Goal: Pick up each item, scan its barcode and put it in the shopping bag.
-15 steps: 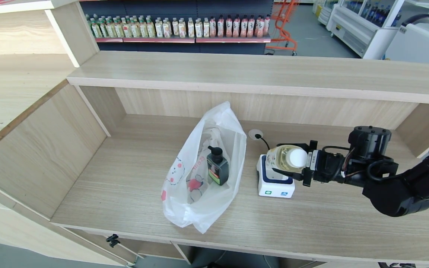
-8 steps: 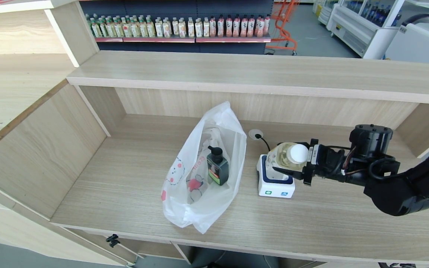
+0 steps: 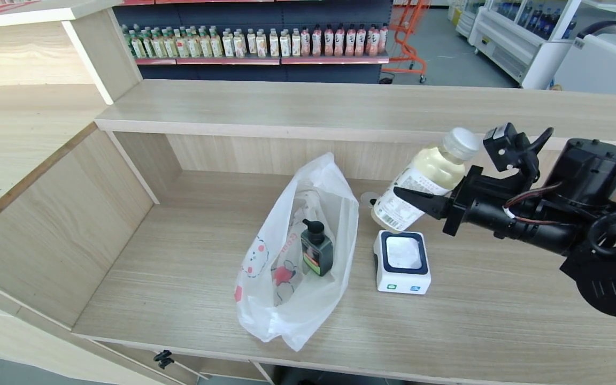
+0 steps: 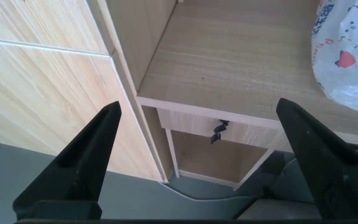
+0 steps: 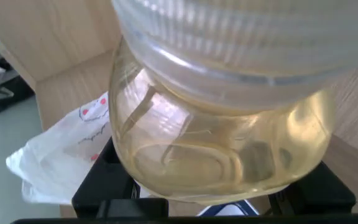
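- Bottle [image 3: 430, 172]: lifting off scanner [image 3: 402, 261], tilting near counter's [image 3: 179, 256] back edge, barcode end low.
- Right gripper [image 3: 420, 188]: clamping it; left gripper [image 4: 197, 106]: idling, fingers apart.
- Likely heading for shopping bag [image 3: 286, 305] next.

Pale yellow, white and black against light wood grain.

The clear plastic bottle of pale yellow liquid [image 3: 425, 179] has a white cap and a white label printed with black barcode stripes. The right gripper [image 3: 412, 195] on it is matt black, as is the left gripper [image 4: 199, 106]. The thin translucent white shopping bag [image 3: 286, 305] carries pink and red cartoon prints, among them a little face with pink cheeks. Inside it, the dark green pump bottle [image 3: 317, 251] has a black pump and a label banded red, orange and green. The square white barcode scanner [image 3: 403, 264] has a navy frame round a pale window, with one green and one blue mark on its front. The light beige worktop [image 3: 179, 256] shows fine streaked wood grain.
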Tool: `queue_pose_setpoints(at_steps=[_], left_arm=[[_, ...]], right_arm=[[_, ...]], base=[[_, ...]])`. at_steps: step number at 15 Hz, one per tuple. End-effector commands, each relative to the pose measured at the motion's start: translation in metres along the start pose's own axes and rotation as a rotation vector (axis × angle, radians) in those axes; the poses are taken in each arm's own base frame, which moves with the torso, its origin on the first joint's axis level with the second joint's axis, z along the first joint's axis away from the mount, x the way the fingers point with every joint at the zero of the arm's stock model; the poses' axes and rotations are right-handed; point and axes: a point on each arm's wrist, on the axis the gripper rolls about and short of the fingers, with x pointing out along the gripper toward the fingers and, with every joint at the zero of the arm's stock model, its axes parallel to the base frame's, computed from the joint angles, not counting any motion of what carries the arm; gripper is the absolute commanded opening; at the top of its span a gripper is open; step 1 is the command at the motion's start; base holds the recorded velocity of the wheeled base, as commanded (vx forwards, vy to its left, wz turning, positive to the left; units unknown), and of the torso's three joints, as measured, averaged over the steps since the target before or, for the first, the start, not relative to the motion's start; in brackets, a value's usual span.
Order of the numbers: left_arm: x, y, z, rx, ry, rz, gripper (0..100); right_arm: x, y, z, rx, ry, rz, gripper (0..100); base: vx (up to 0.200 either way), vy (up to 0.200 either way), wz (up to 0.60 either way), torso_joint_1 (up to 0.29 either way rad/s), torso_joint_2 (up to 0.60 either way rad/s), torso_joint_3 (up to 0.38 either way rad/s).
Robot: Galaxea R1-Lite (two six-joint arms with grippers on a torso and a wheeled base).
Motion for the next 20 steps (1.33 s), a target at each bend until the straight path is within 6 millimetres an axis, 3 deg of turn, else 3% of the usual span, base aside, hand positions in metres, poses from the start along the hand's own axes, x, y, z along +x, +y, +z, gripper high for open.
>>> queue_pose_setpoints(at_steps=[1, 4, 7, 14, 15, 20], left_arm=[[0.0, 0.0, 0.0, 0.001, 0.0, 0.0, 100], [0.0, 0.0, 0.0, -0.001, 0.0, 0.0, 100], [0.0, 0.0, 0.0, -0.001, 0.0, 0.0, 100], [0.0, 0.0, 0.0, -0.001, 0.0, 0.0, 100], [0.0, 0.0, 0.0, -0.001, 0.0, 0.0, 100], [0.0, 0.0, 0.0, -0.001, 0.0, 0.0, 100]], right_arm=[[0.0, 0.02, 0.011, 0.131, -0.013, -0.044, 0], [0.012, 0.041, 0.008, 0.356, 0.044, -0.093, 0], [0.018, 0.06, 0.003, 0.465, 0.09, -0.067, 0], [0.015, 0.097, -0.016, 0.502, 0.202, 0.027, 0], [0.017, 0.1, -0.032, 0.483, 0.253, 0.029, 0], [0.027, 0.091, -0.077, 0.39, 0.344, 0.009, 0]], base=[[0.2, 0.2, 0.0, 0.007, 0.01, 0.002], [0.0, 0.0, 0.0, 0.0, 0.0, 0.0], [0.0, 0.0, 0.0, 0.0, 0.0, 0.0], [0.0, 0.0, 0.0, 0.0, 0.0, 0.0], [0.0, 0.0, 0.0, 0.0, 0.0, 0.0], [0.0, 0.0, 0.0, 0.0, 0.0, 0.0]])
